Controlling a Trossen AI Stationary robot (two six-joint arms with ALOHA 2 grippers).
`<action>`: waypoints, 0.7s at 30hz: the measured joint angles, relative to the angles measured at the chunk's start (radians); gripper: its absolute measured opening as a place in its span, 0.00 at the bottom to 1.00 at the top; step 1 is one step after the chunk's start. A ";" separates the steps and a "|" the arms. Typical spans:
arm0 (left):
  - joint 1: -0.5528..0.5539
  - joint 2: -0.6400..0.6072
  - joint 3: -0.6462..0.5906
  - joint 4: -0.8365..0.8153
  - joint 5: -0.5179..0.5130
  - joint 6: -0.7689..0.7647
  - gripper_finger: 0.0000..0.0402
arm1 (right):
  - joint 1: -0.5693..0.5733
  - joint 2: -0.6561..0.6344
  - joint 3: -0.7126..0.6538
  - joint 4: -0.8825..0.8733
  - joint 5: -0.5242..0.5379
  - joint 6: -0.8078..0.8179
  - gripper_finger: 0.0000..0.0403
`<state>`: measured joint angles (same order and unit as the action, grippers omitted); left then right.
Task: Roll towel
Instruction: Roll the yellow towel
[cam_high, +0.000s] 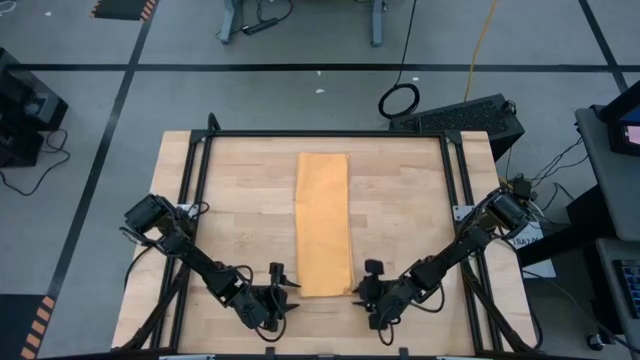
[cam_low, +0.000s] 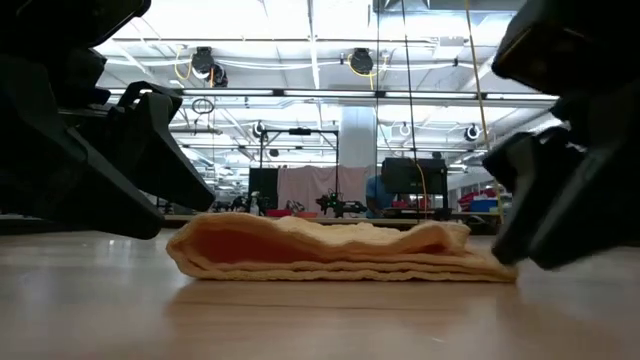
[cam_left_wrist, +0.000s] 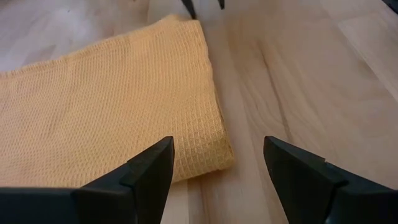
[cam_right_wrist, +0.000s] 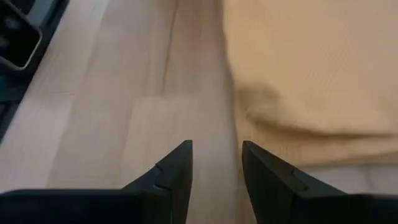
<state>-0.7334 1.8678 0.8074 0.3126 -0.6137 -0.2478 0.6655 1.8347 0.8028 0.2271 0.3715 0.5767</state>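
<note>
The mustard-yellow towel (cam_high: 323, 222) lies folded into a long narrow strip of several layers down the middle of the wooden table, running from far to near. My left gripper (cam_high: 287, 283) stands open just left of the strip's near end, and the towel's near left corner (cam_left_wrist: 214, 163) lies just ahead of its fingers. My right gripper (cam_high: 362, 285) is open with a narrow gap over bare wood, just right of the near right corner (cam_right_wrist: 292, 149). In the low view the towel's stacked near end (cam_low: 330, 250) rests flat between the two grippers.
Black frame rails (cam_high: 196, 180) run along the table's left, right and far sides. Bare wood (cam_high: 240, 220) shows on both sides of the towel. A dark keyboard (cam_high: 460, 115) sits off to the right of the table's near half.
</note>
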 joint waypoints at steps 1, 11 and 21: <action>0.000 0.000 0.000 0.000 0.000 0.000 0.63 | 0.000 -0.004 0.000 -0.008 -0.015 0.016 0.32; 0.000 -0.001 0.000 0.003 -0.001 -0.001 0.63 | -0.005 -0.098 0.008 0.065 0.113 -0.083 0.31; 0.000 -0.001 -0.001 0.015 -0.018 -0.002 0.63 | -0.036 0.021 0.008 0.070 0.023 0.031 0.30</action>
<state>-0.7334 1.8668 0.8066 0.3277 -0.6317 -0.2497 0.6300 1.8557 0.8104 0.2966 0.3949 0.6078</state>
